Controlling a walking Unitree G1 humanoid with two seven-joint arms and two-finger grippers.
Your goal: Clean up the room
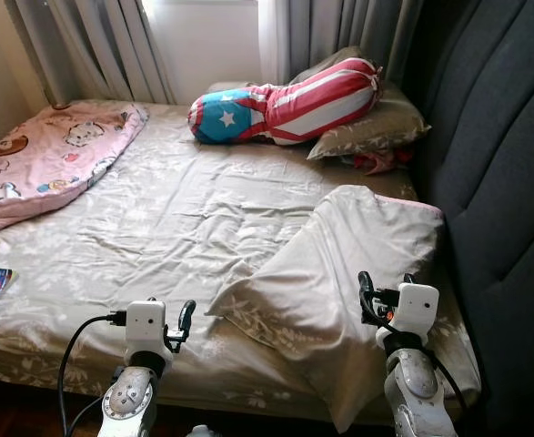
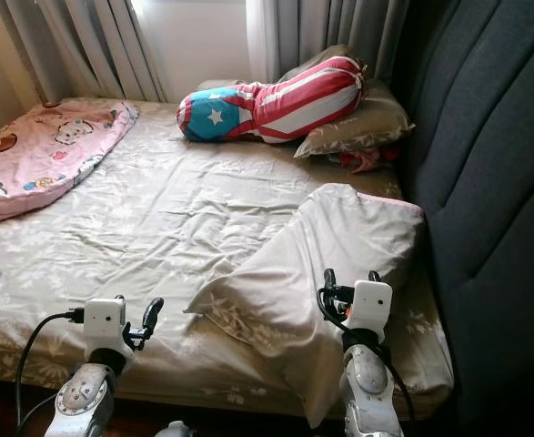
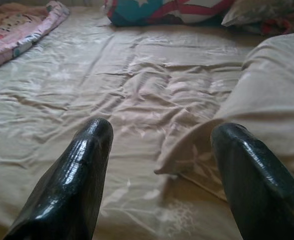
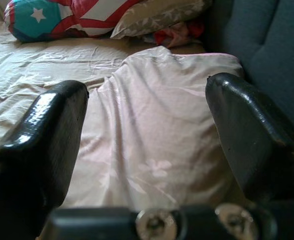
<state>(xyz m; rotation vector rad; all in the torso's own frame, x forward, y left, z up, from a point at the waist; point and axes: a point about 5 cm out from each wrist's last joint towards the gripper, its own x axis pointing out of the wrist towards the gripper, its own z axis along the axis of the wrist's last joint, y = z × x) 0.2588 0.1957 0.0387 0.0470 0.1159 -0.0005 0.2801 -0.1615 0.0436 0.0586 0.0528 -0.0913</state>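
The loose pillow lay slumped at the bed's front right corner, long axis running toward the headboard. The right gripper, fingers apart, faced it directly and nearer; the left gripper, also spread, pointed beside its corner.

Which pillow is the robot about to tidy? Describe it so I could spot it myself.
Start at the dark grey headboard on the right. Leaning against it, nearest the robot, is the beige pillow, before the open right gripper. Unlike the flag-patterned bolster farther back, it hangs over the bed's edge.
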